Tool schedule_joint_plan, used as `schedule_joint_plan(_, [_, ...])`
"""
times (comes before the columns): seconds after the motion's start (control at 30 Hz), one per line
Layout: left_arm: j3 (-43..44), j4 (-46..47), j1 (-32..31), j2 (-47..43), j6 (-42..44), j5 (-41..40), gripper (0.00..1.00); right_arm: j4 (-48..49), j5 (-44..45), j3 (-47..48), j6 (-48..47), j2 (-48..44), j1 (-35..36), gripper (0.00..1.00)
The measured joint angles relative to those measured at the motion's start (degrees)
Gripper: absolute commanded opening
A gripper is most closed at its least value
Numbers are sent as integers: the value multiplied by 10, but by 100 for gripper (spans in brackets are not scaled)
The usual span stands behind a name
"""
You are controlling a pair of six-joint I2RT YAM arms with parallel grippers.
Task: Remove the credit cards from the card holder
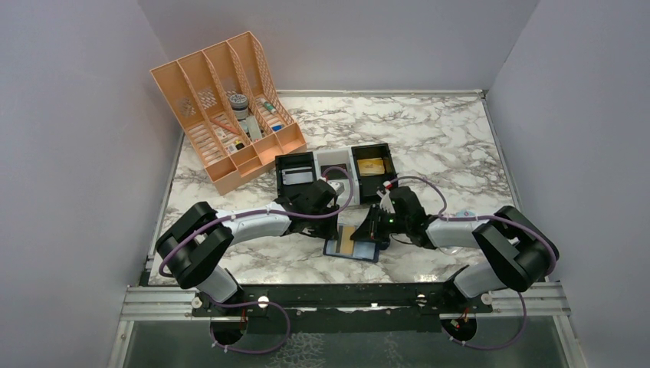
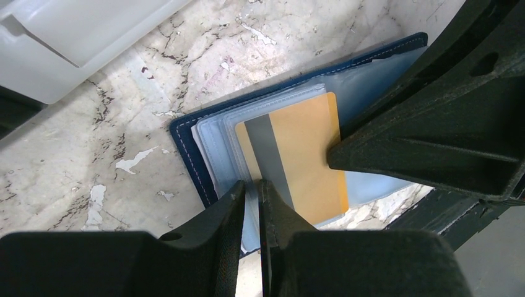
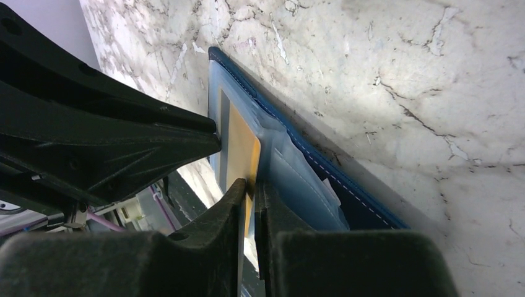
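Fingers R (image 3: 210,229) clamp card (image 3: 242,154), fingers L (image 2: 216,223) holder (image 2: 186,145)

The left gripper (image 2: 251,185) and right gripper (image 3: 251,184) crowd the card holder (image 1: 351,247); marble table (image 1: 429,138) beyond the trays (image 1: 335,157) seems passable.

Dark navy card holder (image 1: 362,254) (image 2: 186,137) (image 3: 356,197), white stitching, lies open flat on the marble tabletop (image 1: 460,138), near edge centre. Its clear blue-grey sleeves are fanned out. Gold-tan credit card (image 1: 346,239) (image 2: 309,158) (image 3: 242,148), grey magnetic stripe up, lies on the sleeves, partly out past their edge.
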Motion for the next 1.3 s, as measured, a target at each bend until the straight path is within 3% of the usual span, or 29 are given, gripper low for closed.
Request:
schedule_joint_plan(0.13, [0,0,0,0,0,0,17,6,-7,-4,6,0,-2,1])
schedule_joint_plan(0.43, [1,-3,0,0,1,-2,17,17,-23,-9,12,2,-13,1])
schedule_joint_plan(0.87, [2,-14,0,9,4,-19,17,4,-109,-20,-32,-2,-86,2])
schedule_joint_plan(1.3, [24,-10,-5,-12,5,-10,35,55,-155,-22,-39,61,-86,3])
